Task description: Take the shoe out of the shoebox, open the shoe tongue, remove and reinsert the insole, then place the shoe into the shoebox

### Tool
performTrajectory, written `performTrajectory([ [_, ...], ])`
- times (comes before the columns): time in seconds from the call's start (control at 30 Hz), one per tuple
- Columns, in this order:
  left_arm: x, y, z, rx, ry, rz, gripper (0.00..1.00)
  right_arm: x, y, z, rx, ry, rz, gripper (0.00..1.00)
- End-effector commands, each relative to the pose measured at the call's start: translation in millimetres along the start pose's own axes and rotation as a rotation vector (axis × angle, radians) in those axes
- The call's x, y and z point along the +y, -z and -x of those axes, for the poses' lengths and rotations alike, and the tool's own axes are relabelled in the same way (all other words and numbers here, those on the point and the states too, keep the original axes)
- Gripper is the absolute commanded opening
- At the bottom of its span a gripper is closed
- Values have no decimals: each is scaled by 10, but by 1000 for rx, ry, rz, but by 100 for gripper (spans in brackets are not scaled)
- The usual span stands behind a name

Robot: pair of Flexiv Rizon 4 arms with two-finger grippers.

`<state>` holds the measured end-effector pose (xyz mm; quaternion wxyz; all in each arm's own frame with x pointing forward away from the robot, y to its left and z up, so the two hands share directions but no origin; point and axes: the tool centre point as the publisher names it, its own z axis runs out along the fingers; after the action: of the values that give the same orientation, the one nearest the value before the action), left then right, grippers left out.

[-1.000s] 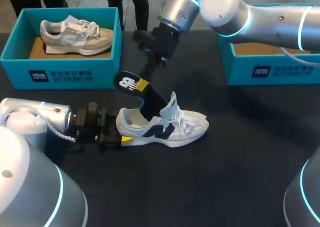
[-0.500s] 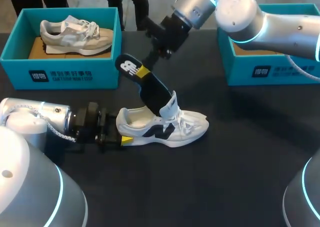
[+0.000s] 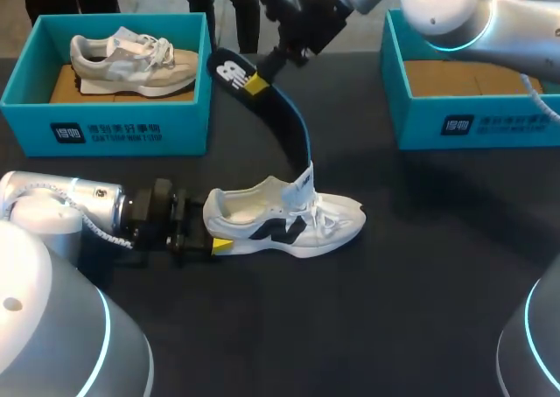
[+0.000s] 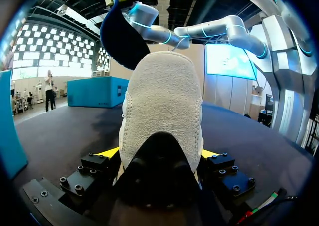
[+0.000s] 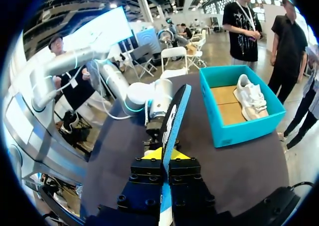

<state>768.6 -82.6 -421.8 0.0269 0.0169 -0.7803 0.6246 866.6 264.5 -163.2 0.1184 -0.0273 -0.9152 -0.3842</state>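
One shoebox point(image 3: 105, 130) holding grey shoe point(image 3: 131, 60), other shoebox point(image 3: 490, 121) cardboard-lined, left tool point(image 3: 213, 233) clamping white shoe point(image 3: 289, 222), right tool point(image 3: 258, 80) clamping insole point(image 3: 284, 121)

The shoe point(image 3: 289, 218) lies in the middle of the counter point(image 3: 394, 309), toe to the right; the left claw point(image 3: 210, 244) sits at its heel, a finger pressed on either side; the insole point(image 3: 280, 121) rises from the shoe's opening, back and leftward, to the right claw point(image 3: 258, 82), which pinches its upper end; at the back left, the left shoebox point(image 3: 105, 130) holds a second shoe point(image 3: 131, 60); at the back right stands the right shoebox point(image 3: 472, 126).
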Motion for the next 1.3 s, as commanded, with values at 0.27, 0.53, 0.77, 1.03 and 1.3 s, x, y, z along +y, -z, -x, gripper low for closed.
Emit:
performTrajectory([
  [0.27,6,-11,-5,-2,0,1,0,87,112,-35,-42,12,0,0],
  [0.53,6,-11,-5,-2,0,1,0,87,112,-35,-42,12,0,0],
  [0.77,6,-11,-5,-2,0,1,0,87,112,-35,-42,12,0,0],
  [1.03,6,-11,-5,-2,0,1,0,221,345,-26,-91,-4,164,0],
  [1.3,6,-11,-5,-2,0,1,0,456,745,-108,-120,-17,274,0],
])
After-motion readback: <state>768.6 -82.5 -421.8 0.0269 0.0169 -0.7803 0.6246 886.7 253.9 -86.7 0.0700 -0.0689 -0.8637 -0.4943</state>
